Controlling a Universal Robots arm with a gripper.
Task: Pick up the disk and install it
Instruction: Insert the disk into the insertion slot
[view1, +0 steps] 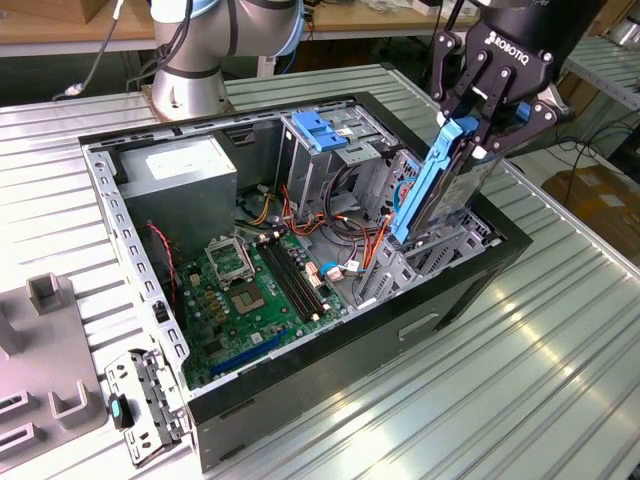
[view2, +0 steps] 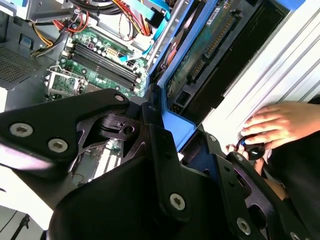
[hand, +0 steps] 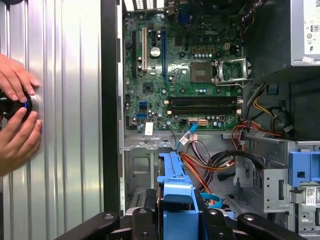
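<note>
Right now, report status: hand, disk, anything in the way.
Hand shut on disk. Disk tilted, lower end at drive bay. Beside the bay, orange cables; none seen across it.

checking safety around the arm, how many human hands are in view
2. In the first wrist view, one hand and the other hand both grip a black knob on the ribbed table beside the computer case. More may be hidden.

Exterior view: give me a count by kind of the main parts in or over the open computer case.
disk, held by the gripper: 1
power-supply box: 1
motherboard: 1
drive cage with blue top: 1
Total: 4
</note>
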